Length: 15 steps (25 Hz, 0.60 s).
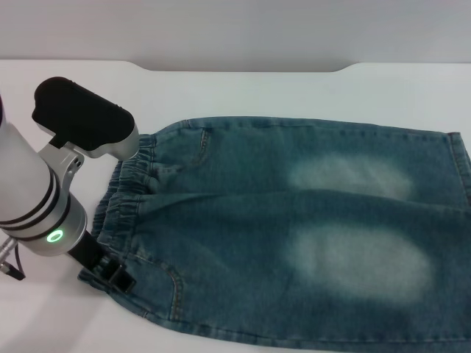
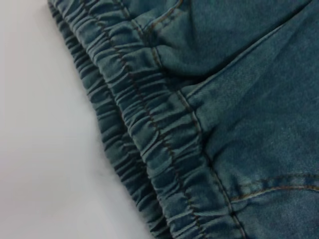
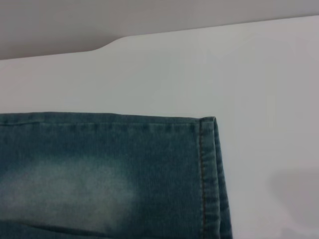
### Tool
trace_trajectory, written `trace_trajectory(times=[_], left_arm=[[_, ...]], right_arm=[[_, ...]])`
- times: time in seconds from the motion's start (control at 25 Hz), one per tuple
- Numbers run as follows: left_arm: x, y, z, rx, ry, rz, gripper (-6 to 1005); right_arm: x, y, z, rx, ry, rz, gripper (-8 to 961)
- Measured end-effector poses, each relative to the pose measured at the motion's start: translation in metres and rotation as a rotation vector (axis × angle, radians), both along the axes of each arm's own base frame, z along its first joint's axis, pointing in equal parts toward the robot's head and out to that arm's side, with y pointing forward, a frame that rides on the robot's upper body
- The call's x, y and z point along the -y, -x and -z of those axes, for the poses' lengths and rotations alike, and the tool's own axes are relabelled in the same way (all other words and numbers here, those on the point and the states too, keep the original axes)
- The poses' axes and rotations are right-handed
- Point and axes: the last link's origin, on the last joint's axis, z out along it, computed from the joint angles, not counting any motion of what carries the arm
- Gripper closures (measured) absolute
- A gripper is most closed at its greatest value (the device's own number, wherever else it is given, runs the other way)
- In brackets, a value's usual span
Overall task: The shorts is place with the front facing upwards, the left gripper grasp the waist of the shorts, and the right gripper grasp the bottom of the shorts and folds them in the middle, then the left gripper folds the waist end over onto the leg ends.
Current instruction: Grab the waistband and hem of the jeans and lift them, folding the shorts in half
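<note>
1. No readable writing, brand tag or label anywhere on the shorts [image 1: 294,243], the arms or the white surface [image 1: 243,92].
2. Lay flat across the surface, front side up, waist [image 1: 125,198] toward the robot's left and leg ends [image 1: 458,176] toward its right.
3. Reached the lower border of the head view with the near side seam; ran close to that view's right border at the hems.
4. Left a wide strip of bare surface beyond the far side seam, up to a stepped back edge, plus bare room past the waistband on the robot's left.
5. Showed one hem corner in the right wrist view, lying flat and double-stitched, with open surface beyond and beside it.
6. Looked like blue denim with two pale faded thigh patches, a darker puckered elastic band, curved pocket stitching and a centre seam between the legs.
7. Held low at the near corner of the waistband: left gripper [image 1: 110,273], green light lit on its arm, black tips touching or just beside the denim edge; cannot tell whether the jaws stood apart or together.
8. Stayed out of every view: right gripper.
</note>
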Motion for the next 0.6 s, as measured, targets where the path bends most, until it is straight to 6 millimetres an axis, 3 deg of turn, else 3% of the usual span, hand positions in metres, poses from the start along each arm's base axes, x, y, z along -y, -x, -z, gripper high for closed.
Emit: trace_trajectory(times=[0.4,0.6], left_arm=[[-0.0003,0.0001,0.0019,-0.009,0.008,0.020,189],[-0.0016,0.0036,0.0025,-0.003,0.006,0.014,292]], right_arm=[[0.0014,0.0008,-0.0017,0.006,-0.002,-0.006,226],[0.0023,0.0045,-0.0041,0.012,-0.011,-0.019,226]])
